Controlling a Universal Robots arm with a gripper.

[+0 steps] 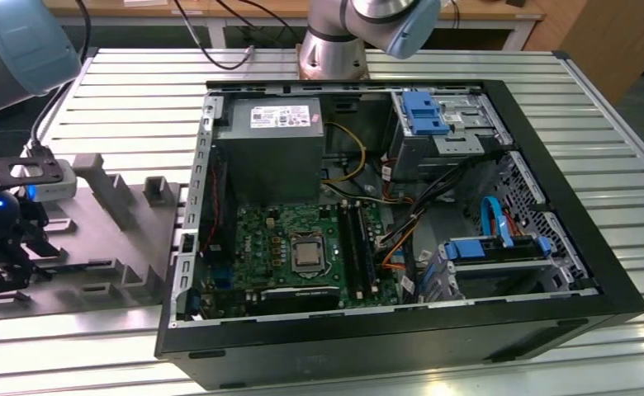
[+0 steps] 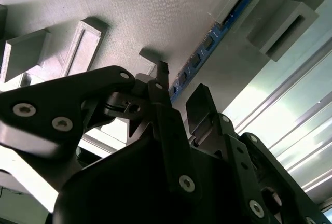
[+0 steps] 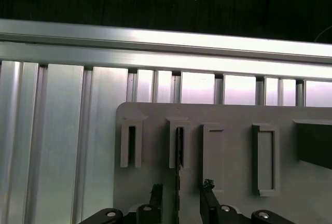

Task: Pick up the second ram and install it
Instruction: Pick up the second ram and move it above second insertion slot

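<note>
The second ram (image 2: 218, 35) is a thin blue-green stick with black chips, standing on edge in a slot of the grey holder plate (image 3: 233, 130). In the first wrist view the ram (image 3: 179, 156) shows edge-on. My gripper (image 3: 180, 189) is open and straddles it, one black fingertip (image 3: 155, 190) on each side with a gap to the stick. The second wrist view shows my gripper (image 2: 180, 93) around the stick's near end. In the exterior view my gripper (image 1: 8, 252) hangs over the holder plate (image 1: 101, 239) at that view's left.
An open computer case (image 1: 410, 330) lies at the middle of the slatted metal table (image 1: 134, 91), with the green motherboard (image 1: 289, 239) and its long black slots (image 1: 355, 243) inside. Cables and blue drive brackets (image 1: 499, 247) fill the exterior view's right side of the case. The holder has several other raised slots (image 3: 264, 156).
</note>
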